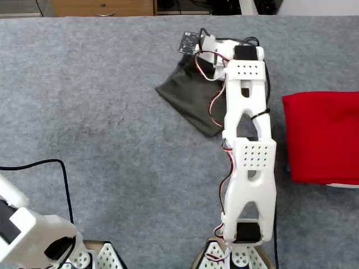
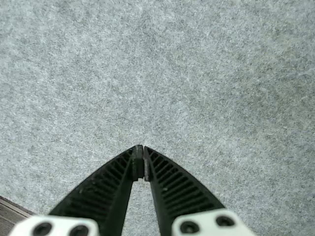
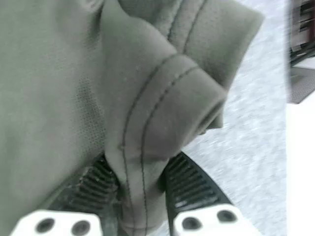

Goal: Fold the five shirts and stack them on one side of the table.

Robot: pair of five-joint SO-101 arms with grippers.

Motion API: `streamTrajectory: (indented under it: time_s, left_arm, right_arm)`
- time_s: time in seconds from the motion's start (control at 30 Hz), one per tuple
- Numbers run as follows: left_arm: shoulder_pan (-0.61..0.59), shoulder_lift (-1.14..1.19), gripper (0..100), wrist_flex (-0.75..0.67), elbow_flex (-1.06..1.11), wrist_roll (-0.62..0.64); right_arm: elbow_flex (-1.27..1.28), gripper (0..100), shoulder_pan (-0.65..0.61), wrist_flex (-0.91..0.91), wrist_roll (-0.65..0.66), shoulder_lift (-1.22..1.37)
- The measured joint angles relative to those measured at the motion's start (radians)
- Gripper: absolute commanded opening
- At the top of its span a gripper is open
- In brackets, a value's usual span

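The right claw [image 3: 141,169] was clenched on a stitched hem of the grey-green shirt [image 1: 188,98] — the cloth was bunched between its jaws, with a rolled edge bulging above them. A grip on an edge and not on the middle suited a fold: the hem was probably held so it could be carried over the rest of the garment. The shirt lay folded small toward the far middle of the table [image 1: 101,112], partly under the outstretched right arm [image 1: 247,140], and was not yet a neat rectangle. At the table's right edge sat a red shirt [image 1: 322,137], folded flat and well apart from the grey-green one. It likely marked the side chosen for the stack. The left claw [image 2: 139,157] was closed on nothing, tips touching, over bare table — the left arm [image 1: 33,235] was tucked at the near left corner, seemingly parked out of the way
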Motion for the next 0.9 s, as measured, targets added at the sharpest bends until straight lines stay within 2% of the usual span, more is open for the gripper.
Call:
streamTrajectory:
  time_s: [0.2, 0.37, 0.53, 0.77, 0.9]
  left_arm:
    - [0.000, 0.000, 2, 0.000, 0.000, 0.000]
    - [0.000, 0.000, 2, 0.000, 0.000, 0.000]
    - [0.000, 0.000, 2, 0.000, 0.000, 0.000]
    - [0.000, 0.000, 2, 0.000, 0.000, 0.000]
    - [0.000, 0.000, 2, 0.000, 0.000, 0.000]
  right_arm:
    - [-0.002, 11.9, 0.000, -0.063, 0.002, 0.051]
    - [-0.051, 16.4, 0.000, -0.072, -0.146, 0.051]
    - [-0.146, 17.1, 0.000, -0.074, -0.353, 0.051]
    - [-0.222, 17.1, 0.011, -0.048, -0.776, 0.051]
    - [-0.235, 17.1, 0.034, 0.025, -0.908, 0.051]
